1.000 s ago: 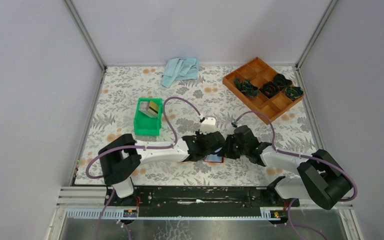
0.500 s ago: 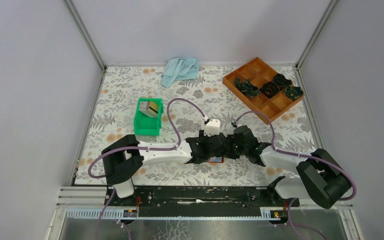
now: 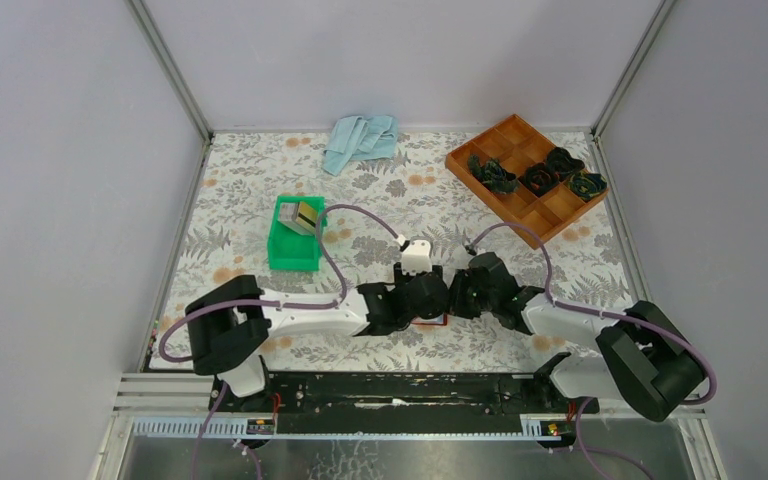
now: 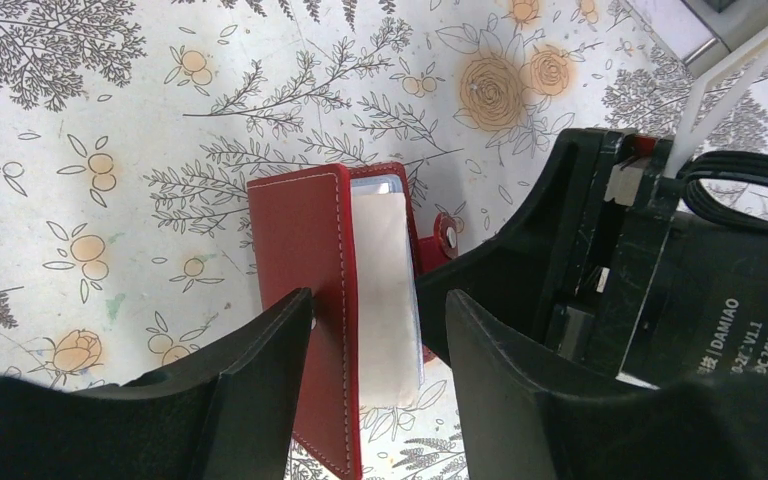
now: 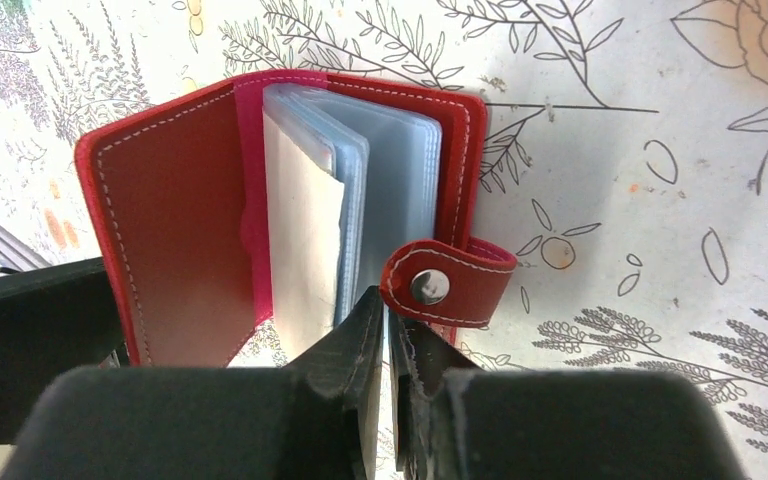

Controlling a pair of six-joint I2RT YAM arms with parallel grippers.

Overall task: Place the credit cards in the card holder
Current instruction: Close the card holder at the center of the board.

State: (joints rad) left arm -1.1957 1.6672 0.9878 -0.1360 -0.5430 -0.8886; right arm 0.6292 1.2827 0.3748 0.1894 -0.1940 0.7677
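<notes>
The card holder point(image 4: 300, 250) is a dark red folding case that stands open on the floral cloth, its pale blue sleeves point(image 5: 400, 180) fanned out. A pale credit card point(image 4: 385, 290) sits in a sleeve and sticks out at the near end; the right wrist view shows this card point(image 5: 300, 235) too. My left gripper point(image 4: 375, 335) is open, one finger on each side of the red cover and the card, touching neither. My right gripper point(image 5: 388, 310) is shut on the holder's edge just under the snap tab point(image 5: 445, 285). More gold credit cards point(image 3: 306, 215) lean in the green bin point(image 3: 293, 255).
An orange compartment tray point(image 3: 505, 135) with dark bundles stands at the back right. A light blue cloth point(image 3: 362, 140) lies at the back centre. Both arms meet low near the table's front centre, cables looping above them.
My left gripper opened and let go of the pale card, which stays in the holder. The left arm shifted a little. My right gripper kept its hold.
</notes>
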